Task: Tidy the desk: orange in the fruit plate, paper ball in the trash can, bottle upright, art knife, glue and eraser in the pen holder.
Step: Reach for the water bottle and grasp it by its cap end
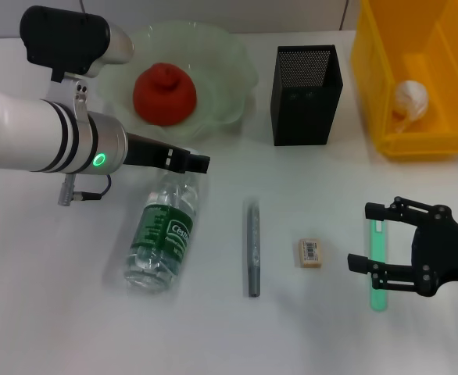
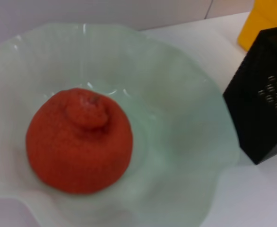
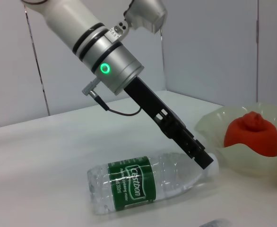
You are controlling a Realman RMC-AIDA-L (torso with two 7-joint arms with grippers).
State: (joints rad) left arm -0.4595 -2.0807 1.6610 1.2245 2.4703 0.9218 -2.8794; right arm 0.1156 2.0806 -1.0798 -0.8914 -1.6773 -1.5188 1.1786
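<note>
The orange lies in the fruit plate. In the trash can sits the paper ball. On its side lies the bottle; my left gripper hangs at its neck end with fingers apart, hiding the cap. The grey art knife, the eraser and the green glue lie in a row. My right gripper is open, one finger on each side of the glue's upper part. The pen holder stands upright.
The pen holder stands between the fruit plate and the trash can along the back of the white desk. My left arm's white forearm reaches in over the desk's left side.
</note>
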